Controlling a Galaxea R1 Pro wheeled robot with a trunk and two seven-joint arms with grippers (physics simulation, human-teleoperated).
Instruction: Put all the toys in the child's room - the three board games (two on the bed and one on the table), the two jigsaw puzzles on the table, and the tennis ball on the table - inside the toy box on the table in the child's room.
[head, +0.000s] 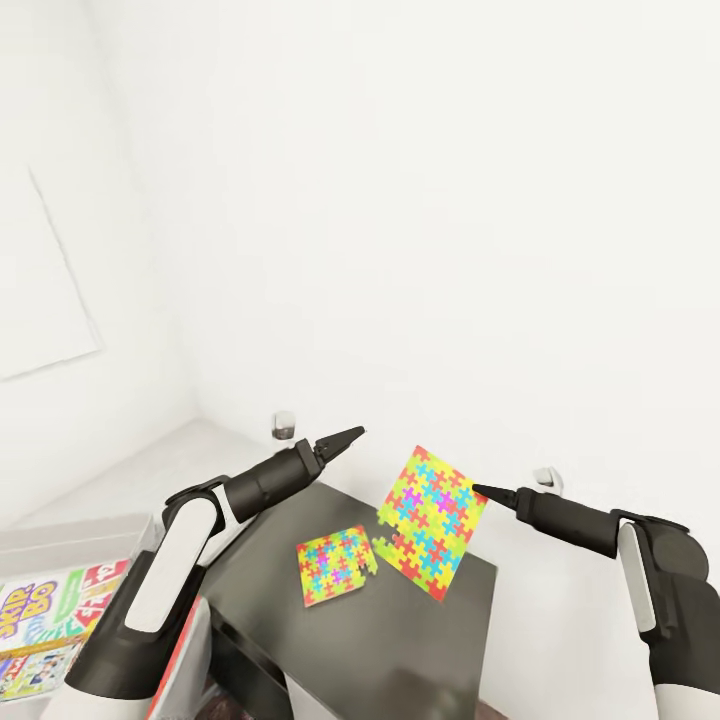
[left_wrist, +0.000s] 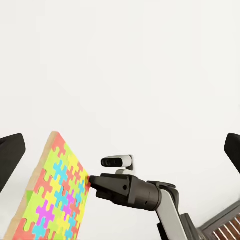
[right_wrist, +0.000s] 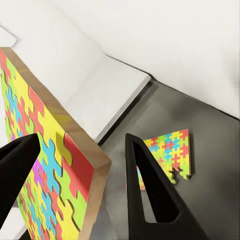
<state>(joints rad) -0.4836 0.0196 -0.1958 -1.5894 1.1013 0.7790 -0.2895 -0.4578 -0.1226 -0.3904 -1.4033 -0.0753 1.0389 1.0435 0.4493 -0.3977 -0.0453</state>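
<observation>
jigsaw puzzle (head: 432, 523) tilted, edge pinched | right claw (head: 476, 490) | clear above cabinet (head: 420, 620)

Plain white walls (head: 420, 200) are met at a corner; a strip of wood floor (left_wrist: 227, 230) is glimpsed, evenly lit.

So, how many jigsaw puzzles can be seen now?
2. One jigsaw puzzle is lifted and tilted, gripped by the right gripper; the other puzzle lies flat on the dark cabinet top.
</observation>
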